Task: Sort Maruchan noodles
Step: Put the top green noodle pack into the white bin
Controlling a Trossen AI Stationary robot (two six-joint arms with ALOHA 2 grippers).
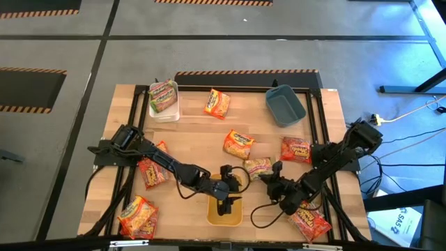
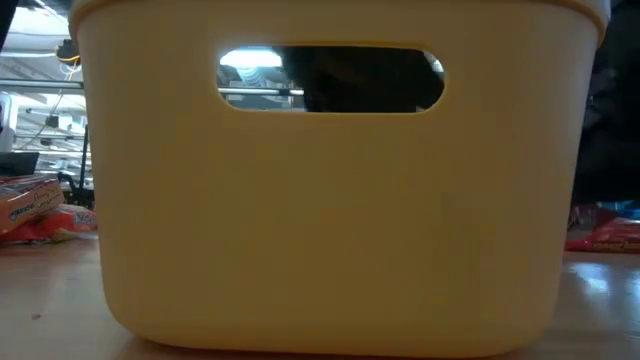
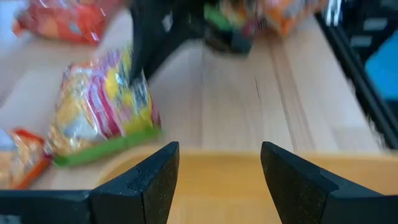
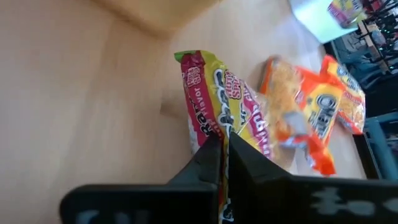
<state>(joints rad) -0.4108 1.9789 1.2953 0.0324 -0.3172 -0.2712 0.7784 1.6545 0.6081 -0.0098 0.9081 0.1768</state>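
While the low view shows mostly the yellow bin [image 2: 330, 200], right fingers [image 4: 224, 155] pinched on green-pink packet [image 4: 217, 106], left fingers [image 3: 214, 177] spread, empty.

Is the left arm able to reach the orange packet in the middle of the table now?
Probably yes. The left end effector is open and empty over the yellow bin; the orange packet lies uncovered just beyond, with bare wood around it.
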